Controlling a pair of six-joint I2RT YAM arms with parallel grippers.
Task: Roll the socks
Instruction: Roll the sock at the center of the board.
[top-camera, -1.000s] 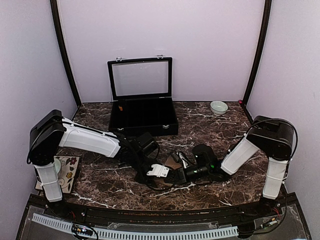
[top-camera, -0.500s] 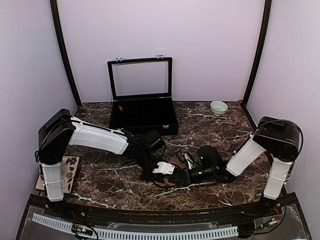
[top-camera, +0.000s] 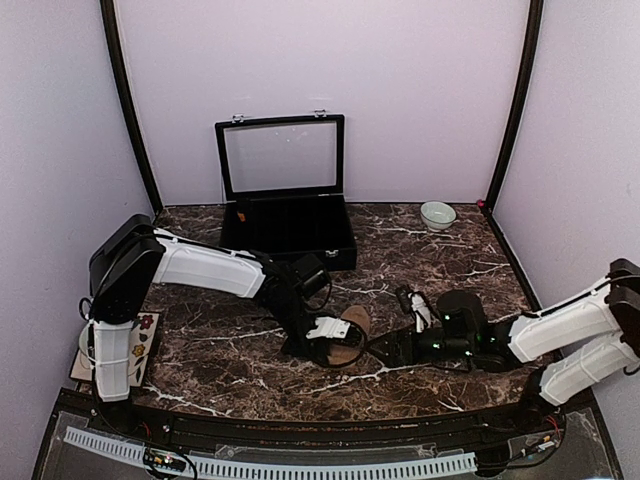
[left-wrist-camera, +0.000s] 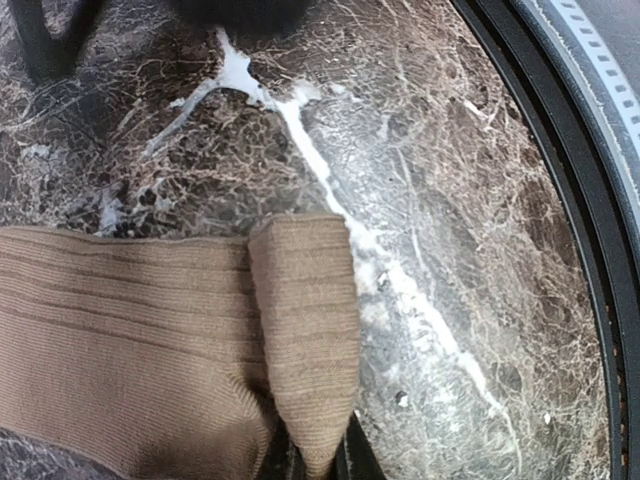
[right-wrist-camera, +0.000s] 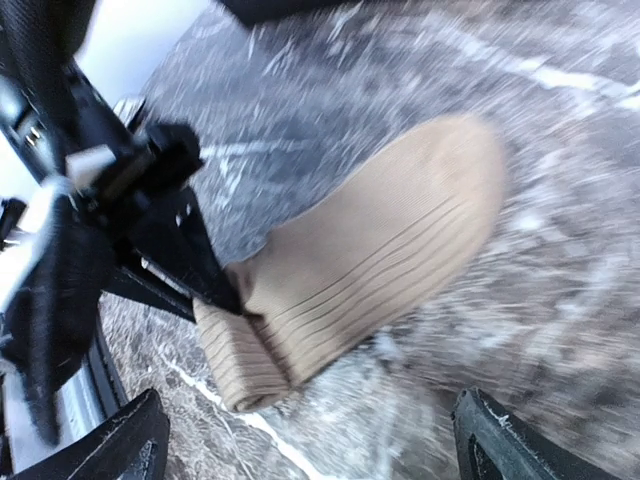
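One of the socks, plain tan with ribs (top-camera: 353, 329), lies flat on the marble table (top-camera: 240, 350) between the two arms. Its near end is folded over into a short roll (right-wrist-camera: 236, 364). My left gripper (top-camera: 322, 345) is shut on that folded end; in the left wrist view the fabric flap (left-wrist-camera: 305, 320) runs down into the pinched fingertips (left-wrist-camera: 350, 462). My right gripper (right-wrist-camera: 310, 450) is open wide, a short way to the right of the sock, with nothing between its fingers (right-wrist-camera: 128, 440).
A black display case (top-camera: 285, 235) with its glass lid raised stands at the back centre. A small white bowl (top-camera: 437, 214) sits at the back right. A flowered card (top-camera: 138, 345) lies by the left arm's base. The table's front rail (left-wrist-camera: 590, 200) runs close to the sock.
The right gripper has opened, let go of the sock and drawn back to the right. The left gripper has shut on the folded end and shifted slightly right.
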